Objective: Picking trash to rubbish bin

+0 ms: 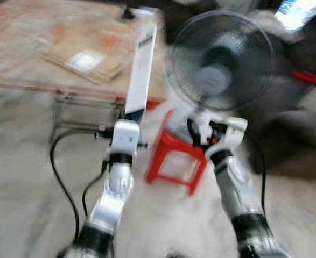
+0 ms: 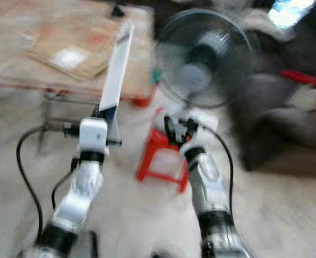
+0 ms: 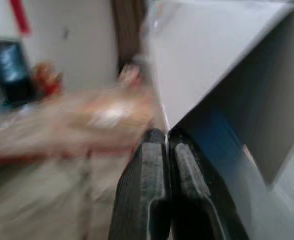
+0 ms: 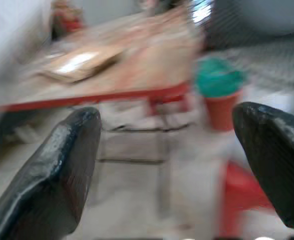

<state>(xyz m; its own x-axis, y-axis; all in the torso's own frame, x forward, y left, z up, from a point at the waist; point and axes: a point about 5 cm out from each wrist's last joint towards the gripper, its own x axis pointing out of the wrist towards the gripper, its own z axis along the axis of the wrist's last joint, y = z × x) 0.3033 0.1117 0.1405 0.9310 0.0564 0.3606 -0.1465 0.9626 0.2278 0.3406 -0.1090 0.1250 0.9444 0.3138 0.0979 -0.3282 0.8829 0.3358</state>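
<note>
My left gripper (image 1: 131, 116) is shut on the lower end of a long white box (image 1: 142, 64) with a dark blue inner face, held upright in front of the table. In the left wrist view the two fingers (image 3: 148, 165) press together at the white box's (image 3: 212, 55) edge. My right gripper (image 1: 201, 134) is raised over the red stool (image 1: 174, 164) and stands open with nothing between its fingers (image 4: 66, 165). All views are blurred by motion.
A low table (image 1: 18, 59) with a brown padded envelope (image 1: 90, 56) is ahead on the left. A fan (image 1: 219, 59) stands on the stool. A red rubbish bin with a green liner (image 4: 218, 97) stands by the table. Dark furniture (image 1: 297, 118) lies to the right.
</note>
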